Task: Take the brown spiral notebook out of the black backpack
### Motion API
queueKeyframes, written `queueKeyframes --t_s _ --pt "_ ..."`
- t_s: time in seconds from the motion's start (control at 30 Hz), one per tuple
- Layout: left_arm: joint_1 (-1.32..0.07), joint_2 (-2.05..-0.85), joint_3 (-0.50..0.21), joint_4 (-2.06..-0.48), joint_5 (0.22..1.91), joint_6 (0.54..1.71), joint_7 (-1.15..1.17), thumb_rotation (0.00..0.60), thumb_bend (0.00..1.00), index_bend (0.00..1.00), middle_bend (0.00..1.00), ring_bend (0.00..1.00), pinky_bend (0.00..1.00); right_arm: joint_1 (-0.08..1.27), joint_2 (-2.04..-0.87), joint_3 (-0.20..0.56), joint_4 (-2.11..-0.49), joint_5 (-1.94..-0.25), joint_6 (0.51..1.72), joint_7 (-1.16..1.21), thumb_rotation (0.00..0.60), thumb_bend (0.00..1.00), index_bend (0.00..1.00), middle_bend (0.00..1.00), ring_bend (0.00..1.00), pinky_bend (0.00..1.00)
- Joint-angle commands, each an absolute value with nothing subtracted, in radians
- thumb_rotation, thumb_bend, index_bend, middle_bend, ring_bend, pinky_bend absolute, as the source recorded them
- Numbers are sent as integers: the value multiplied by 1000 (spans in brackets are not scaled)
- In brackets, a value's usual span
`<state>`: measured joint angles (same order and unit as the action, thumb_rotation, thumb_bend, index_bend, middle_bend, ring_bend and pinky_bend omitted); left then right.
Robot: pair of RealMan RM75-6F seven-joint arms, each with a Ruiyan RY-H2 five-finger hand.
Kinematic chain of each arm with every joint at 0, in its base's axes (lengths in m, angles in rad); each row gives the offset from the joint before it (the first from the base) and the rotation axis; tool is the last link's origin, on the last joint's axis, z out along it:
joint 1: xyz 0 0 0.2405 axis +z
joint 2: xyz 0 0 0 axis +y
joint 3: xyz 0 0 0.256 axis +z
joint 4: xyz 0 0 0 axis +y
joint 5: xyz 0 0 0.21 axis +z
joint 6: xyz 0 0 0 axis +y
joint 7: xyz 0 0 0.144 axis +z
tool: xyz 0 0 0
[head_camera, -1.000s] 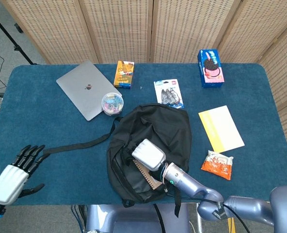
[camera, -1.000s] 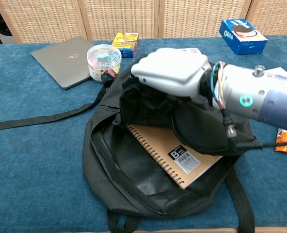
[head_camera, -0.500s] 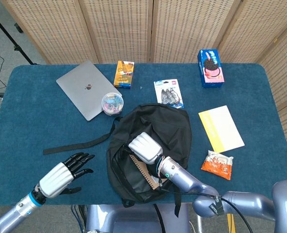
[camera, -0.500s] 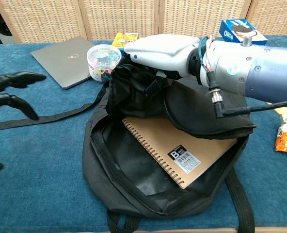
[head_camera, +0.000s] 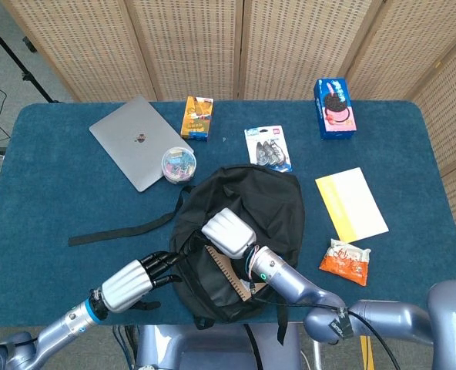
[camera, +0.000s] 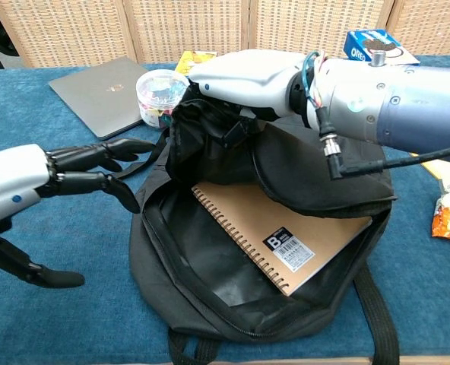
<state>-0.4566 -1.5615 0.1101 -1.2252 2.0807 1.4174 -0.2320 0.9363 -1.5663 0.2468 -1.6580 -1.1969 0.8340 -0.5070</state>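
The black backpack [head_camera: 270, 208] [camera: 202, 281] lies open on the blue table. Inside it lies the brown spiral notebook [camera: 286, 239] [head_camera: 234, 277], with a barcode label showing. My right hand [head_camera: 228, 233] [camera: 240, 76] grips the bag's upper flap and holds it lifted off the notebook. My left hand [head_camera: 135, 279] [camera: 73, 171] is open with fingers spread, just left of the bag's opening and above the table, fingertips near the bag's left rim. It holds nothing.
A grey laptop [head_camera: 134, 142], a clear tub of clips [head_camera: 179, 163], an orange box [head_camera: 198, 117], a shoe pack [head_camera: 268, 148], a blue cookie box [head_camera: 334, 108], a yellow sheet [head_camera: 351, 203] and an orange snack bag [head_camera: 345, 262] lie around the bag. A black strap [head_camera: 120, 230] runs left.
My left hand has moved right from the table's left front corner to the bag's opening. My right hand has lifted the flap a little higher, so more of the notebook shows.
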Motion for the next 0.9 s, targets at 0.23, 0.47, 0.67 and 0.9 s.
queueKeyframes --t_s 0.23,0.47,0.67,0.9 --pt "-514 -1637 118 -1204 2036 1351 -260 600 32 333 49 116 205 958 -1541 250 -1679 -1171 837 -508 600 807 549 630 588 612" --pt "-570 -1731 103 -1159 2002 1301 -285 600 68 335 57 116 205 974 -1530 246 -1706 -1132 835 -506 600 806 550 632 588 612" --pt "-602 -1795 94 -1096 1991 1298 -293 600 80 335 58 116 206 983 -1521 248 -1735 -1099 833 -488 600 813 554 634 592 612" --pt "-647 -1887 83 -1007 1960 1265 -302 600 120 335 59 116 205 1005 -1493 244 -1778 -1045 813 -484 600 815 558 637 593 612"
